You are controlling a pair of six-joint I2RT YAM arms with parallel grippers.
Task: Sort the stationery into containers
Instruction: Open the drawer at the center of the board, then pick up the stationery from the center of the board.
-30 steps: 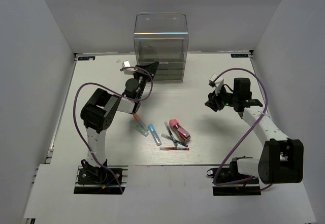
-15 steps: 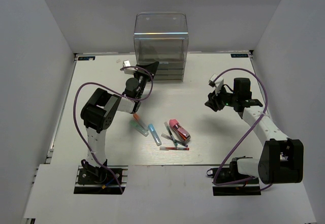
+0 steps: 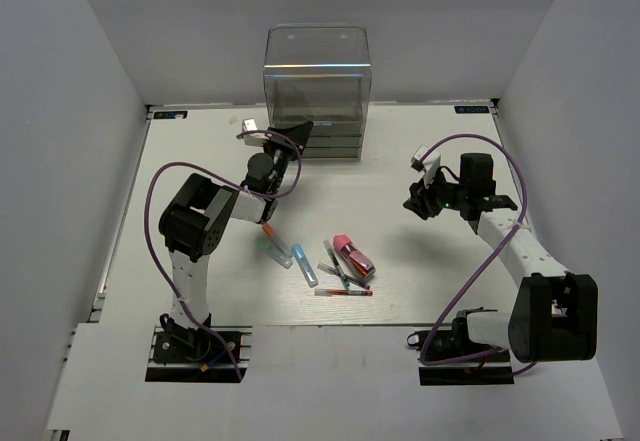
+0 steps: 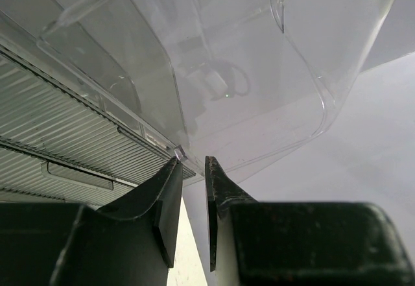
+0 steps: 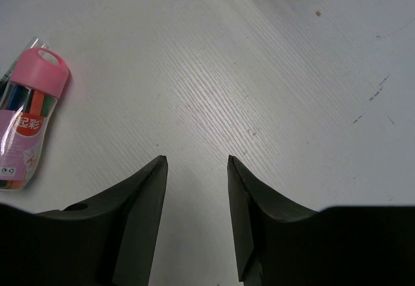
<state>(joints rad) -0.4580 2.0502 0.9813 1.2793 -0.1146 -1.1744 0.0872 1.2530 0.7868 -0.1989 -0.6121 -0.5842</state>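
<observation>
The transparent box (image 3: 317, 71) stands at the back, its stacked drawers (image 3: 335, 142) at its base. My left gripper (image 3: 297, 133) is at the drawers' left front corner. In the left wrist view its jaws (image 4: 192, 161) stand a narrow gap apart, with a corner of the box's clear cover at the tips and nothing clearly held. Stationery lies mid-table: an orange-capped marker (image 3: 270, 231), a teal one (image 3: 272, 252), a blue one (image 3: 306, 264), thin pens (image 3: 345, 279) and the pink-and-red piece (image 3: 350, 252). My right gripper (image 3: 418, 201) is open and empty over bare table (image 5: 196, 163), the pink piece (image 5: 29, 130) to its left.
The white table (image 3: 200, 291) is walled in by grey panels on three sides. The ribbed drawer fronts (image 4: 58, 137) fill the left of the left wrist view. Cables loop above both arms.
</observation>
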